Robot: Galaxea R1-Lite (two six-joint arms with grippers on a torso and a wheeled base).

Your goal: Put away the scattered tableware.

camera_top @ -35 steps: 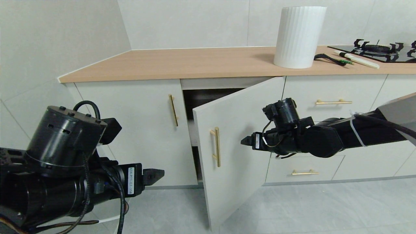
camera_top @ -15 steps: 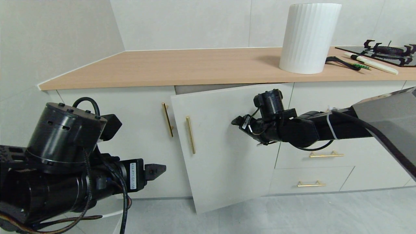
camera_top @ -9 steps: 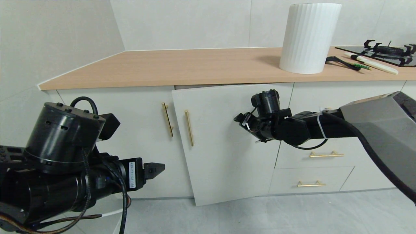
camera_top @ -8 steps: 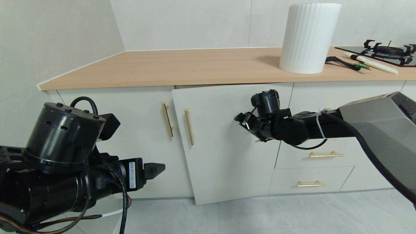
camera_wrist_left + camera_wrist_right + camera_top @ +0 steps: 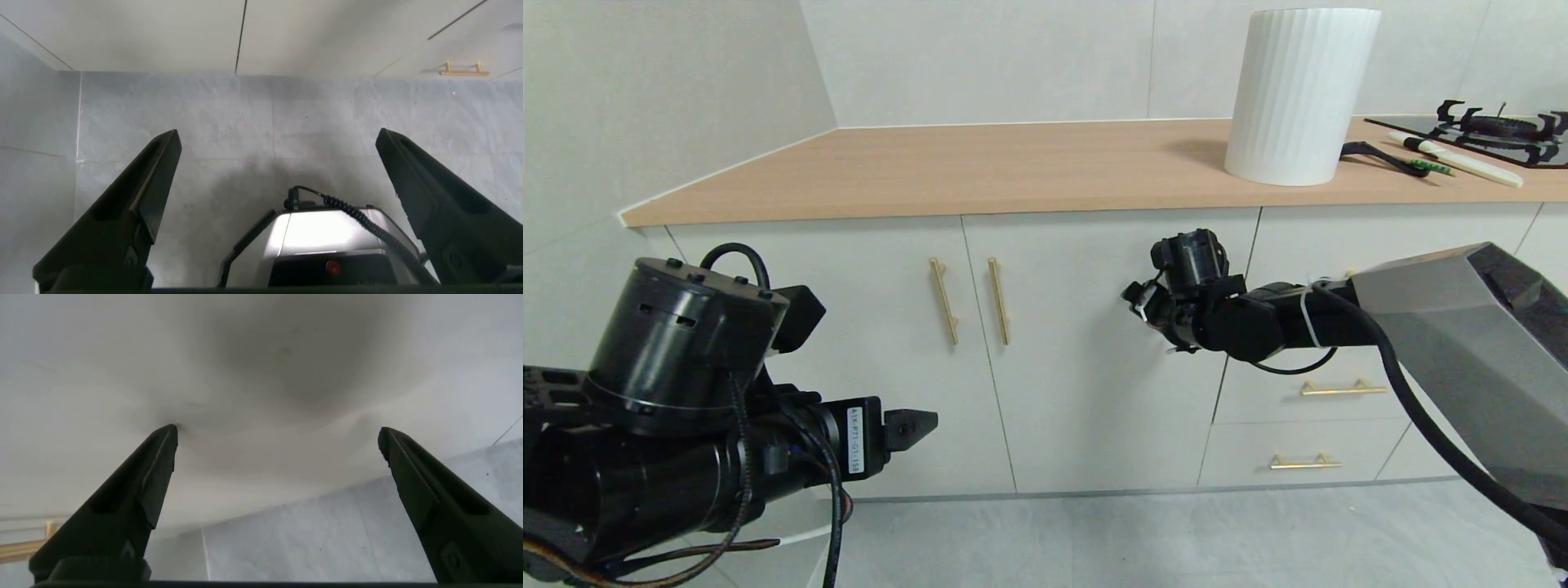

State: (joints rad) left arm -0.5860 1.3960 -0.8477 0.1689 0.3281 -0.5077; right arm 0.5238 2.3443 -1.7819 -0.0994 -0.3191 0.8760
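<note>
The right-hand cabinet door (image 5: 1094,367) lies flush with the cabinet front, its gold handle (image 5: 998,300) beside the neighbouring door's handle (image 5: 943,300). My right gripper (image 5: 1134,296) is open, and its fingertips (image 5: 167,433) touch the door's white face with nothing between them. My left gripper (image 5: 915,426) hangs low in front of the left door, open and empty, with grey floor (image 5: 270,114) beneath it. On the counter at the far right lie a black-handled utensil (image 5: 1372,153), a green stick (image 5: 1429,167) and a long white utensil (image 5: 1462,162).
A tall white ribbed container (image 5: 1298,94) stands on the wooden countertop (image 5: 980,167). A black hob grate (image 5: 1499,124) sits at the far right. Two drawers with gold handles (image 5: 1342,387) lie below my right arm. A wall closes the left side.
The cabinet door has swung from wide open to fully shut, my right gripper following its face inward. The left arm has stayed put. The camera shifted early on.
</note>
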